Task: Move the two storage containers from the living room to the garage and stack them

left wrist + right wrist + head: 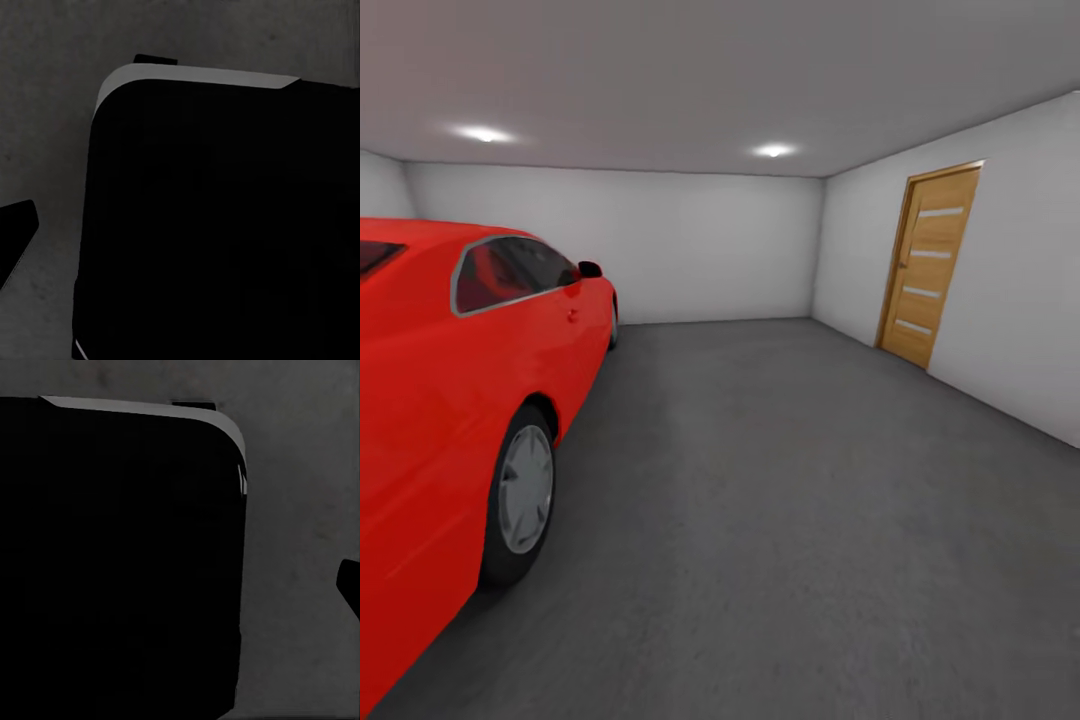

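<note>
A large black rounded body (225, 225) sat closest to both wrist cameras above the dark grey floor (790, 520) of the garage, beside the red car (450, 400); neither container could be located, and gripper states and arm poses could not be told.

No text, label, brand, number or sign can be read anywhere. The red car (450, 400) carries no legible badge or plate on the side that shows, the wooden door (930, 265) bears only pale horizontal strips, and the white walls (710, 245) are plain. In both wrist views the dark body (225, 225) over the grey floor (45, 112) shows no markings either.
</note>
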### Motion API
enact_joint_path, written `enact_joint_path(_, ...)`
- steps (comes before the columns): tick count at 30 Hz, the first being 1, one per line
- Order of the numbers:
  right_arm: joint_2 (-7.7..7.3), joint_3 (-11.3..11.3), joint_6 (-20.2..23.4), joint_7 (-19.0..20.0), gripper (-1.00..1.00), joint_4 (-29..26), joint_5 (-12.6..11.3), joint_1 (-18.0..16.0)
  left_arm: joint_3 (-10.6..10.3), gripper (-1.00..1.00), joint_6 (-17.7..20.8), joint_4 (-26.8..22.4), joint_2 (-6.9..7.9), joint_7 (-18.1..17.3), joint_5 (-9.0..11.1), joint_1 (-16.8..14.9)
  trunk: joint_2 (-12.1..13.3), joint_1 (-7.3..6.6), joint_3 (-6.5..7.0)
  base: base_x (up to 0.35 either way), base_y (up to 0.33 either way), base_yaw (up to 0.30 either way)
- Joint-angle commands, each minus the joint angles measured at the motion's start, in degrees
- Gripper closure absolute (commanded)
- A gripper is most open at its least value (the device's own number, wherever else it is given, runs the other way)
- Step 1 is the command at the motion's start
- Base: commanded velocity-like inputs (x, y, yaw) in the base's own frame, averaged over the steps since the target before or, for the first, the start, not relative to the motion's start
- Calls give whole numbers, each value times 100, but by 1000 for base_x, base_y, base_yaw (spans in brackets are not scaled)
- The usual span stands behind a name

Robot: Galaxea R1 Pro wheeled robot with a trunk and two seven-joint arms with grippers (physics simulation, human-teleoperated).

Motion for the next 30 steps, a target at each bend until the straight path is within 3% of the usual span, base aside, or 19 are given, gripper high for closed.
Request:
enact_joint_path(1, -3, 3, -18, -1, -100, 1, 4, -1, 14, -100, -11, -3, -2, 0, 43, -1, -2, 0, -3, 0, 0, -284)
enact_joint_path(9, 0, -4, -6, -1, -100, 1, -26, -1, 0, -100, -15, -3, -10, 0, 18, 0, -2, 0, 5, 41, 0, -137)
enact_joint_path(30, -21, 3, 1, -1, -100, 1, -19, -1, -16, -100, 7, -2, -3, 0, 23, 0, -2, 0, 5, 309, 0, -2)
